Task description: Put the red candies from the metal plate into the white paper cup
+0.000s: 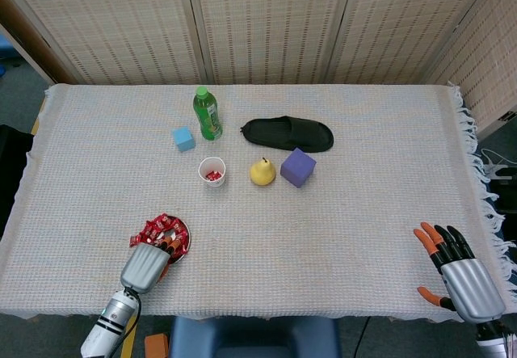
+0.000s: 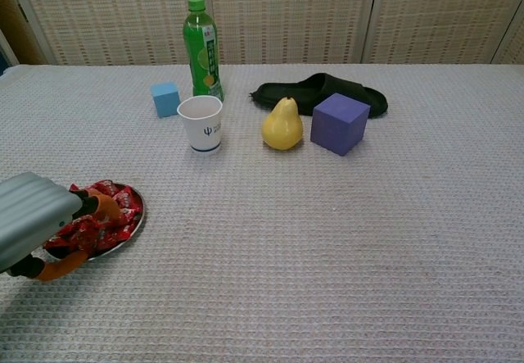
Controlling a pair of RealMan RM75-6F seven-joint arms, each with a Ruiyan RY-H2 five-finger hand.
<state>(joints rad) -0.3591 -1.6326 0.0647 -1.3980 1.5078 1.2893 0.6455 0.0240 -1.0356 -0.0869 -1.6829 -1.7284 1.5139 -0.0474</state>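
My left hand (image 2: pixel 37 220) has its fingers (image 2: pixel 105 206) curled into the red candies (image 2: pixel 115 215); whether one is gripped, I cannot tell. Lifting carelessly may tip the metal plate (image 2: pixel 136 215) or scatter pieces. My right hand (image 1: pixel 460 277) hovers with fingers spread.

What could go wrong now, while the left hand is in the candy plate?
1. The left hand has its fingers down among the heaped red candies, so it may push some over the metal plate rim.
2. Its palm partly hides the fingers in both views, so a grasp is hard to confirm.
3. The white paper cup stands near the green bottle and pear; a careless drop could tip it.
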